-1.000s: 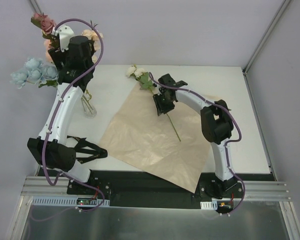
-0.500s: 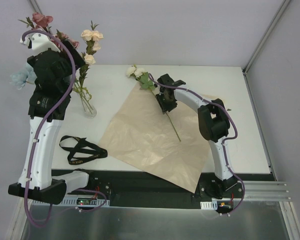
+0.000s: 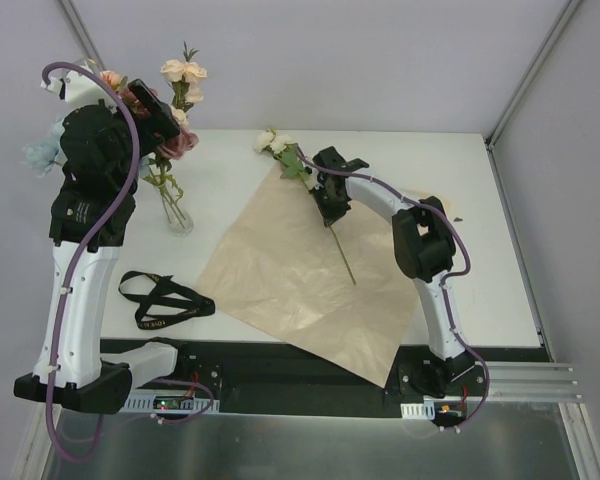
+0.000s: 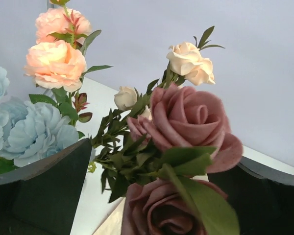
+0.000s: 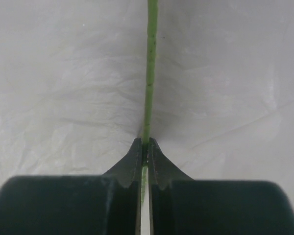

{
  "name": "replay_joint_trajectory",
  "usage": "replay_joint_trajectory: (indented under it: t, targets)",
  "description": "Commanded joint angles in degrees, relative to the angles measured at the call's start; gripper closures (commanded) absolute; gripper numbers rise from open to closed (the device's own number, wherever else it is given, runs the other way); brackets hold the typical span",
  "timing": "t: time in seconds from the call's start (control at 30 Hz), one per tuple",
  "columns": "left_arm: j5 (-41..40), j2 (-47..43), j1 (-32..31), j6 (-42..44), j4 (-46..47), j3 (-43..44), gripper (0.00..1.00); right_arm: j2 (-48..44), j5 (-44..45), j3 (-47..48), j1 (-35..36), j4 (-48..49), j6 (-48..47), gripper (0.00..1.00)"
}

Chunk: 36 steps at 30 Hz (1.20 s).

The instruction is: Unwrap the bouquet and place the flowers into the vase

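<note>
right gripper [image 5: 145, 147]: pinching thin green stem [image 5: 150, 63] | crinkled paper [image 5: 63, 88] beneath | left gripper [image 4: 152, 191]: splayed around roses [image 4: 191, 117]

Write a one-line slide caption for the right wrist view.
Right pincer shut on a thin green flower stem, crinkled wrapping paper beneath.

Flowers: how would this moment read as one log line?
left hand: open, at flowers in vase | right hand: shut on stem of last flower, on paper | ribbon: loose
</note>
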Motion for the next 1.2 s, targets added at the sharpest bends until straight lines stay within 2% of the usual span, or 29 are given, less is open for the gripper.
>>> replay_joint_trajectory:
  t: [0.0,0.07,0.1,0.2,0.33,0.43,0.5,0.6,0.8,1.0,1.17]
  targets:
    - [6.36,1.85,-0.13,-1.59,0.04,3.70,0.09,-7.59,-1.49,1.53,0.20,-0.36,1.76,0.99]
    - [12.35,2.99,-0.22,-1.24,0.30,5.55,0.10,-11.53,-2.81,1.71,0.11,-0.53,2.29,0.99]
    - [19.69,3.60,-0.13,-0.89,0.39,6.34,0.09,-13.12,-4.47,1.36,0.11,-0.45,2.64,0.99]
    - [29.06,6.41,-0.22,-0.36,0.92,10.11,0.08,-19.98,-9.38,-0.31,-0.06,0.69,4.40,1.00]
    - [42.84,11.42,-0.22,-1.76,1.88,17.22,0.05,-30.07,-15.90,-6.27,-0.59,5.34,9.40,1.00]
    - [52.15,15.45,-0.22,-5.88,3.38,20.92,0.03,-35.35,-19.51,-8.31,-0.68,9.04,13.10,1.00]
    - [56.14,17.66,-1.09,-11.42,3.82,22.07,0.06,-37.74,-20.47,-10.24,-0.76,11.85,16.87,0.99]
    - [59.32,20.22,-2.94,-15.91,3.73,21.99,0.10,-42.13,-19.87,-12.26,-0.85,14.93,20.03,1.00]
    - [60.90,21.63,-9.80,-17.05,3.73,20.15,0.09,-48.90,-15.04,-16.13,-1.56,21.61,24.09,1.00]
    - [57.30,21.80,-10.59,-23.37,3.73,14.96,0.07,-52.16,-13.71,-15.78,-1.56,24.25,24.00,1.00]
    - [58.88,27.07,-10.85,-28.48,3.73,17.06,0.09,-54.97,-14.41,-15.35,-1.38,25.66,23.56,1.00]
